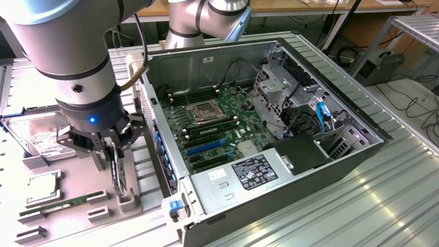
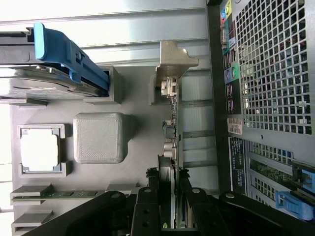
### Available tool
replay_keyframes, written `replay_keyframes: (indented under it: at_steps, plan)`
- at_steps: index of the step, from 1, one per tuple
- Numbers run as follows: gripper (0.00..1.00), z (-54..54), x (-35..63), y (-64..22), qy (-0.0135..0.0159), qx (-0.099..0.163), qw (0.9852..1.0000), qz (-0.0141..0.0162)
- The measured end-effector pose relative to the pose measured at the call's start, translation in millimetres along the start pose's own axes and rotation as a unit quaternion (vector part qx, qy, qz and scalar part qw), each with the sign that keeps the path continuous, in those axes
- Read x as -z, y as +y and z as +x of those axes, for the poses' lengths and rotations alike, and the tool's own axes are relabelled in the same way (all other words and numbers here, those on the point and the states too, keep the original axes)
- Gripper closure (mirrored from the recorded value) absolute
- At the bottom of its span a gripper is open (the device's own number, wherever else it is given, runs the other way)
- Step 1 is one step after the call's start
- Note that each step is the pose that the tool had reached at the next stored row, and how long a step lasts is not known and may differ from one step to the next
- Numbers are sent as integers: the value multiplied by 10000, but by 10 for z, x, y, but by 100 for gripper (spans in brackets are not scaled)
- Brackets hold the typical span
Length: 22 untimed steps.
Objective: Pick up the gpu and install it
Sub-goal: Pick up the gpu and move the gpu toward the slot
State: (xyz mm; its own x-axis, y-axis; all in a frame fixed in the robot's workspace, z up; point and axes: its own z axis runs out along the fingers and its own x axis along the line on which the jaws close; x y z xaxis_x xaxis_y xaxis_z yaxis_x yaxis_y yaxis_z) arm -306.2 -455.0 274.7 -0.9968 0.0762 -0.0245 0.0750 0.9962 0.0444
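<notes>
Gpu (image 2: 170, 147) hangs on edge over the grey tray (image 2: 140, 164), jaws clamped on it; power-supply sticker (image 1: 254, 172) unreadable.

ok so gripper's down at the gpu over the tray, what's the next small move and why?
Probably a short, straight lift. The gripper looks closed on both faces of the gpu, which hangs on edge, out of its slot above the grey tray beside the open PC case. Pulling straight up should raise the card without twisting it.
</notes>
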Motion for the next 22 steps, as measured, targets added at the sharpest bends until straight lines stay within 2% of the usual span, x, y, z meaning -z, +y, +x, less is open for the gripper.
replay_keyframes:
  at_steps: [22]
  plan:
    - [74, -2, 77, 4, 0, 0, 10000, 0]
